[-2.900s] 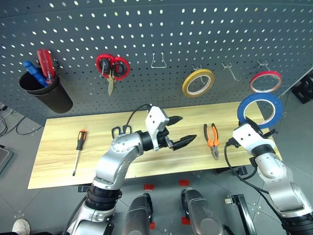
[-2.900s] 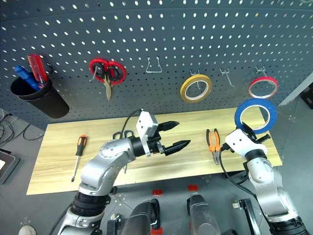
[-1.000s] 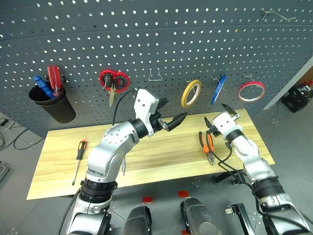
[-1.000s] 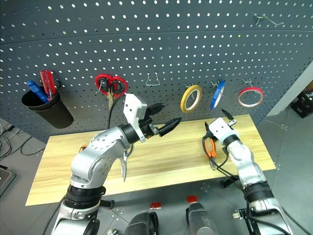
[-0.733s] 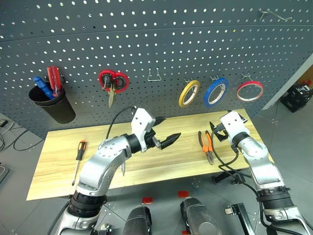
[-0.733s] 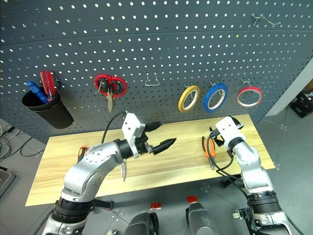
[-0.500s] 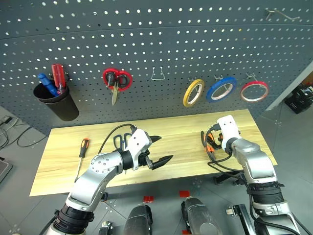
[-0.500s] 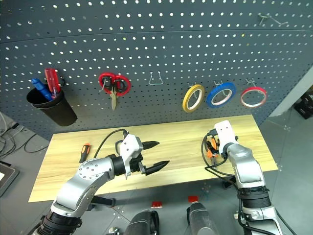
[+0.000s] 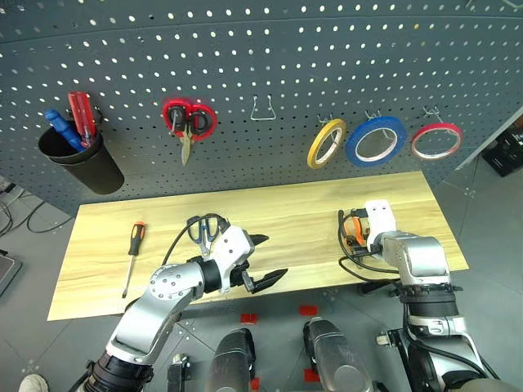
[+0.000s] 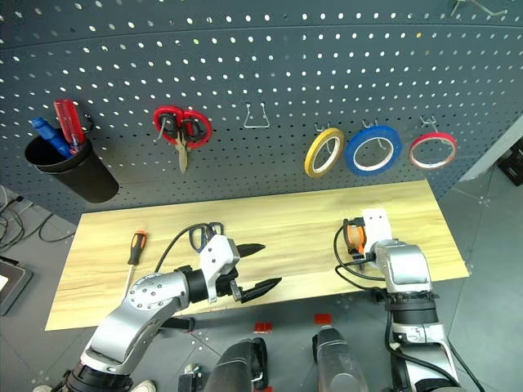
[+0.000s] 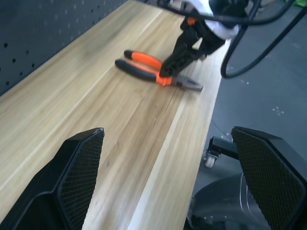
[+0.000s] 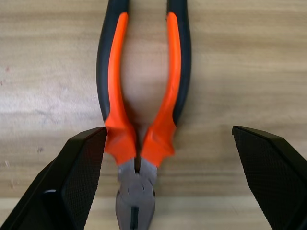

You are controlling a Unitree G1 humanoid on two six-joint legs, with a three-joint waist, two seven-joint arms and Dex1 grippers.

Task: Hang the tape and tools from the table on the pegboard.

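Blue tape roll [image 9: 375, 141] hanging on a hook of the pegboard [image 9: 270, 57], between thin yellow roll [image 9: 326, 143] and thin red roll [image 9: 435, 140]. Red-handled scissors [image 9: 187, 122] also hung on the board, further left; empty wire hook [image 9: 263, 109] between those scissors and the yellow roll. Black cup [image 9: 82, 163] at far left of the board, holding red and blue screwdrivers [image 9: 72, 117].

On the wooden counter [image 9: 278, 216]: orange-and-black-handled pliers [image 12: 140, 105] lying flat toward the right end, handles pointing at the pegboard, steel nose toward the front edge. Right gripper [image 12: 158, 187] poised directly over the pliers, pointing steeply down, fingers spread wide, one on either side of the pivot, not closed on anything; contact with the tool impossible to tell. Same gripper and pliers visible in the left wrist view [image 11: 184, 45].

Dark-blue-handled scissors [image 9: 203, 229] lying near the middle-left of the counter, partly hidden behind the left arm. Slim orange-and-black-handled screwdriver [image 9: 131, 252] lying well to the left, handle toward the board, tip toward the front edge.

Left gripper [image 9: 263, 260] hovering near the counter's front edge, just beside the scissors, pointing toward the right, fingers wide apart and empty.
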